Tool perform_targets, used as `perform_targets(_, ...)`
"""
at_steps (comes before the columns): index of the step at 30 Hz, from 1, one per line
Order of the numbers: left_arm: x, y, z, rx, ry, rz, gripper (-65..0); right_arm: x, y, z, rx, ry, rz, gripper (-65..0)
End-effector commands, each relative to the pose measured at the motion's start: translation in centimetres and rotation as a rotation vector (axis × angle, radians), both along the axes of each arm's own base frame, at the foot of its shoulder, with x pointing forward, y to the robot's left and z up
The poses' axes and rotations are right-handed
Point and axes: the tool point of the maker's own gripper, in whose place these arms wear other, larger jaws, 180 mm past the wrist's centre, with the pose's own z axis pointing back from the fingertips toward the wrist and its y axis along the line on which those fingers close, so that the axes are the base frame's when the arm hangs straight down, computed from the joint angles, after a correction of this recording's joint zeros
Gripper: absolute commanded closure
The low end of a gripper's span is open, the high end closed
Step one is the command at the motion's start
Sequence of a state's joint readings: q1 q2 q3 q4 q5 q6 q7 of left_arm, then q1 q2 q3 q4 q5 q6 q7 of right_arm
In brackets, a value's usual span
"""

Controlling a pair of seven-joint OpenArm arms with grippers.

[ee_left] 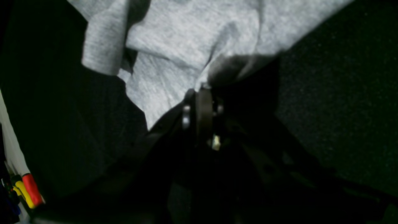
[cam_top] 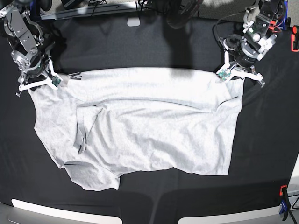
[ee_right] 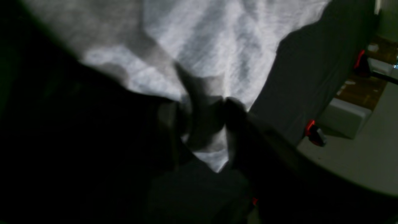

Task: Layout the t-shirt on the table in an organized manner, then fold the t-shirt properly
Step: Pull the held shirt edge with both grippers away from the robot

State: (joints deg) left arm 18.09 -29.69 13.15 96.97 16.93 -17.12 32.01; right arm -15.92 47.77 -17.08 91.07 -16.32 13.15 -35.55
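Stretching across the black table [cam_top: 154,42], the t-shirt [cam_top: 140,130] runs 9-to-3 o'clock between both claws, the left gripper [cam_top: 227,72] pinching its 2 o'clock corner and the right gripper [cam_top: 39,80] closing on its 10 o'clock corner, both equally near.

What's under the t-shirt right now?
The t-shirt lies spread on the black table, which shows all around it. Whatever sits on the table beneath the shirt is covered and cannot be seen.
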Motion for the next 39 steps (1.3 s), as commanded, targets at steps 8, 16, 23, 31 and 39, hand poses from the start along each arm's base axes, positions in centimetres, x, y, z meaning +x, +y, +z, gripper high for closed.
perform_targets(8,-1.2,2.2,-0.8,0.098,0.075,0.032,0.0,0.3,-0.9,1.1,-0.043,-0.011,-0.015,0.0)
perform_targets(16,-2.4,4.0,-0.3,0.21,0.048,0.073,0.0,-1.4,0.5,3.3,-0.113,-0.008,0.044,0.0)
perform_targets(23,-4.6,5.1,2.3,0.281,-0.004,0.079,0.0,-3.8,-1.0,4.6,-0.206,0.037,0.053,0.0)
perform_targets(31,-7.8,7.2,3.7,0.369,0.03,0.099,0.0,-7.5,-2.9,5.2,-0.296,0.115,0.072,0.0)
perform_targets(39,-11.1,8.0,3.5,0.449,0.078,0.073,0.0,-10.1,-2.1,5.2,-0.312,0.167,0.106,0.0)
